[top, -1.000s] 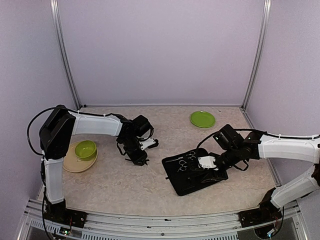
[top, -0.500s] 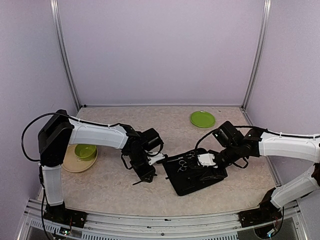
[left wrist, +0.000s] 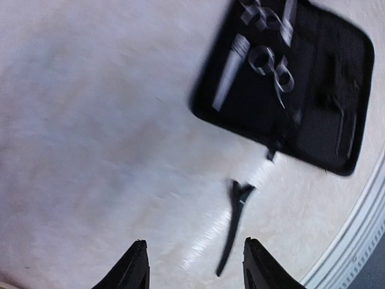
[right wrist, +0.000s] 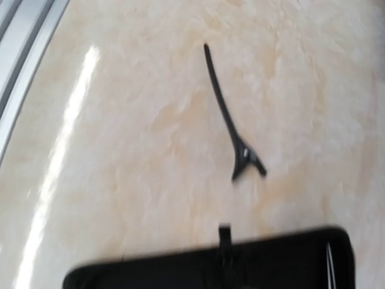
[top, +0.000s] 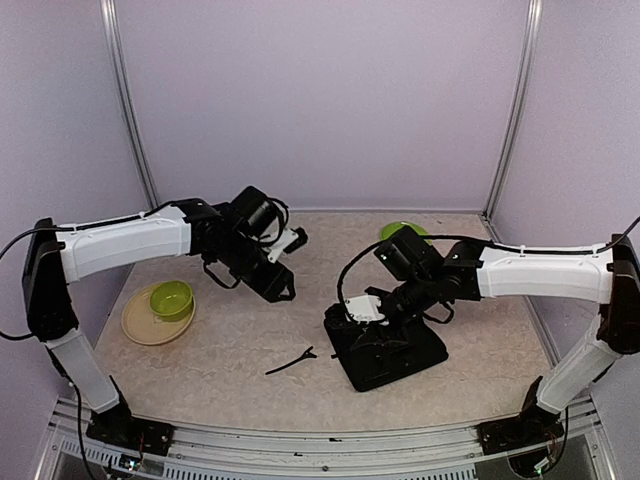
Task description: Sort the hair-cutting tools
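Risk sits with the hair clip, flat on the table just left of the black case: thin, it could skid from closing fingers. Well above, the left gripper hangs spread and empty; the right gripper's grip I cannot tell.

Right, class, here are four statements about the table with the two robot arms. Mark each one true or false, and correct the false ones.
1. The black hair clip lies on the bare table, outside the black case. True.
2. The left gripper is holding the hair clip. False: its jaws are open and empty, and the clip lies on the table below it.
3. The scissors lie in the green bowl. False: they lie on the black case.
4. The green bowl sits on a beige plate. True.
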{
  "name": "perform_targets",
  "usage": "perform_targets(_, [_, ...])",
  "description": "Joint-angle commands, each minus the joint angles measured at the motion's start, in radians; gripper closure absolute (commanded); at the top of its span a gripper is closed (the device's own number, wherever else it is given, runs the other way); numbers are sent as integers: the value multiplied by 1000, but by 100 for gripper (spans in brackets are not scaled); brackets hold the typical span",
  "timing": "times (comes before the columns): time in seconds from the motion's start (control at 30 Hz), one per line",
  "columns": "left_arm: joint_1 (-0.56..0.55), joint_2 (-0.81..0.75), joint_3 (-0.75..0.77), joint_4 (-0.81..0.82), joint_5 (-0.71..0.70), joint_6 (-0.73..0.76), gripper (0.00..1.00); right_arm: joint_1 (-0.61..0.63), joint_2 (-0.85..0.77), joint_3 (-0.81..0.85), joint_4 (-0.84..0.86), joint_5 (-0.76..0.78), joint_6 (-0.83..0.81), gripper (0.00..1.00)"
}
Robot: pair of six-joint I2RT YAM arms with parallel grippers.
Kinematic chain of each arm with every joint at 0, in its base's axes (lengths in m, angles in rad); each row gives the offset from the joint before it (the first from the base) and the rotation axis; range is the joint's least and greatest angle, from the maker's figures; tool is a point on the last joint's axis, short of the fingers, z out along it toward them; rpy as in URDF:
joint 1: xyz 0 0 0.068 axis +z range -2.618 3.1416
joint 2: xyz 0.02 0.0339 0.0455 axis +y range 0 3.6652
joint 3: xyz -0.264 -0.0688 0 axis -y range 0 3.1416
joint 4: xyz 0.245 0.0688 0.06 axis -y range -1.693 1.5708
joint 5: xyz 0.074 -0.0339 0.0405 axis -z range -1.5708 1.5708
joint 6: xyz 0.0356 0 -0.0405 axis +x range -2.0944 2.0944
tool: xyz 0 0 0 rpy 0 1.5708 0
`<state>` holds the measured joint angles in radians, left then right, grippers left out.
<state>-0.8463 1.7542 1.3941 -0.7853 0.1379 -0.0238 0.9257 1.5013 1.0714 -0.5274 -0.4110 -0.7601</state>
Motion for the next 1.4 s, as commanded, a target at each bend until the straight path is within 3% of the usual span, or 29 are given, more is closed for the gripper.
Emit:
perform_targets(0.0, [185,-103,19,182,-163,-93,48,42,105,65,72,-6,85,65])
perform_targets(0.17, [305,-173,-46,390,-166,-114,47,72,254,116,107,8,165,67])
perform_targets(0.4, [348,-213,-151,490,-139,-102,47,86,427,228,95,100,218,68])
perform_targets(0.83, [388,-286,-180,485,-88,-78,46,85,577,340,65,146,251,71])
perform_targets(1.2, [390,-268,-182,482,-77,-67,46,86,600,345,86,129,269,84])
perform_targets(1.37, [391,-258,-181,479,-75,-61,47,86,600,354,92,147,283,98])
